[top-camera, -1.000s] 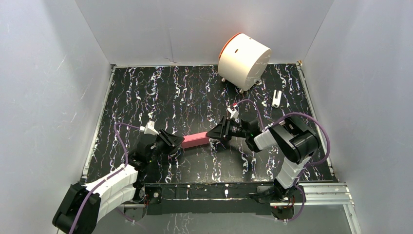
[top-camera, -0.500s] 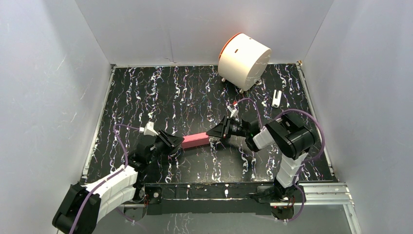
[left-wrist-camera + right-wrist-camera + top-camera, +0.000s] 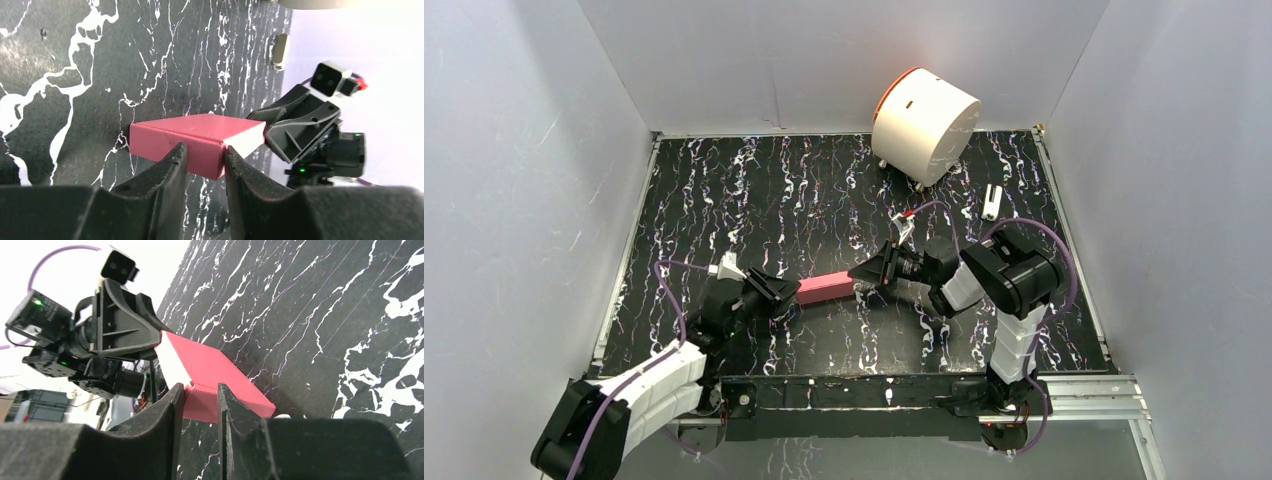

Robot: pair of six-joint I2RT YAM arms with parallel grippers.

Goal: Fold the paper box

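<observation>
**Both Ends Pinched, Box Held Off the Mat**

The paper box [image 3: 825, 288] sat mid-table, already a small pink-red shape with raised walls, strung between the two arms over the black marbled table [image 3: 724, 190]. The left gripper [image 3: 202, 156] was clamped on its near-left end, fingers tight on either side of the cardboard. The right gripper [image 3: 198, 396] had the opposite end nipped between its fingers too.

Risky spot, I'd say! Thin card held from both ends buckles easily: if the arms pushed toward each other or twisted out of step, the walls could crease or a tucked flap could pop. A pull apart could tear it, or slip one end free.

Against a second earlier, the right jaws had narrowed onto the box, and that arm's elbow had swung inward. The box and the left arm had barely shifted.
</observation>
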